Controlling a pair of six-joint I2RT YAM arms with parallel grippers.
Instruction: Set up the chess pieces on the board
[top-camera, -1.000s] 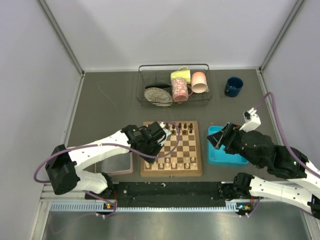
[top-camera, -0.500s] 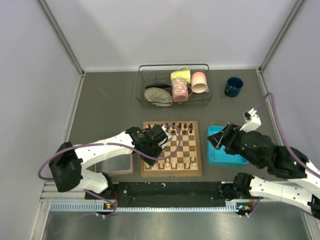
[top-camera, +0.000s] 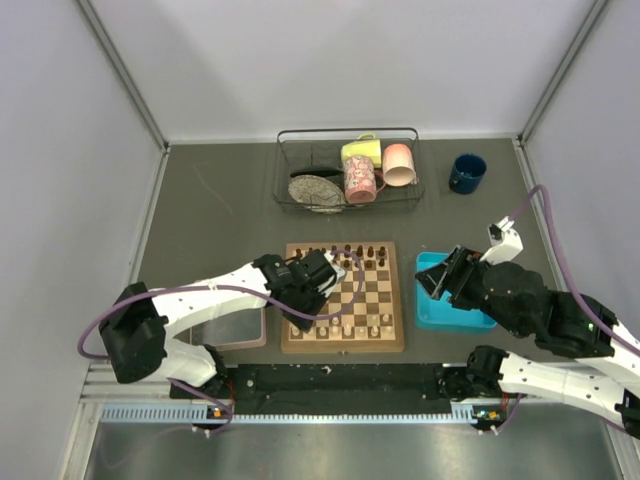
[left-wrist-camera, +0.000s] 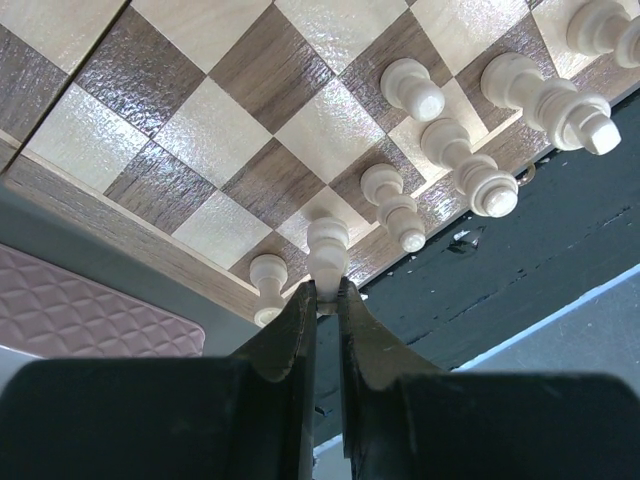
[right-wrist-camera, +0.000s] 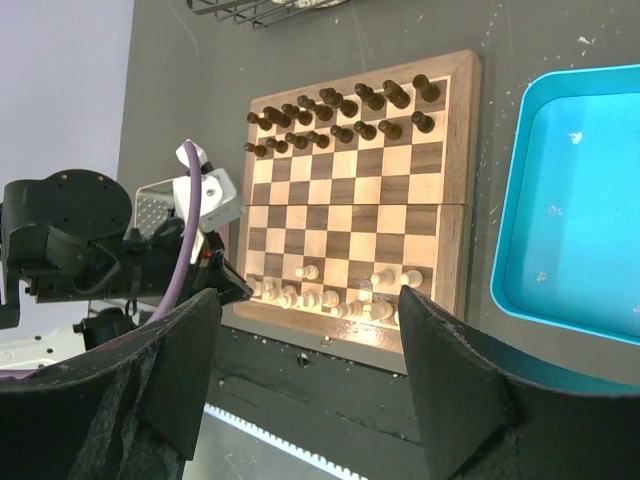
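Left hand (left-wrist-camera: 326, 291) shifted; pale piece (left-wrist-camera: 327, 243) half-hidden.

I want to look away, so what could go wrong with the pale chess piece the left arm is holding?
The left end effector holds the pale piece by just its end, so it may slip or tilt. A neighbouring piece stands close beside it and could get knocked over near the edge of the board.

Both arms (top-camera: 200, 298) have white shells, black joints, purple cables (right-wrist-camera: 191, 215); left hand (left-wrist-camera: 326, 290) and right hand (right-wrist-camera: 308, 300) black.
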